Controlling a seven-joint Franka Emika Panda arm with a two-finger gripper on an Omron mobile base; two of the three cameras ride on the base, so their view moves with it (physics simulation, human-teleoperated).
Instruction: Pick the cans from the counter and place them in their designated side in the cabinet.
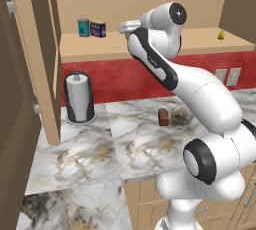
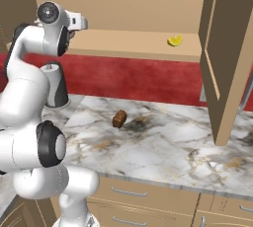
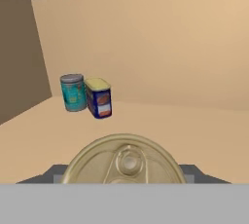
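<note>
The gripper [image 3: 124, 181] is closed around a can whose gold pull-tab lid [image 3: 124, 162] sits between its dark fingertips, held up over the cabinet shelf [image 1: 200, 41]. Farther back on that shelf, toward its left end, the dark blue can with the yellow label [image 3: 98, 98] stands touching a teal can [image 3: 73, 92]. Below on the marble tabletop [image 1: 135, 144] lie a small brown block [image 1: 163, 117] and a paper towel holder [image 1: 79, 97].

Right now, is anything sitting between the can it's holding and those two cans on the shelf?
No. In the hand view, bare tan shelf lies between the held can and the blue can beside the teal can.
</note>
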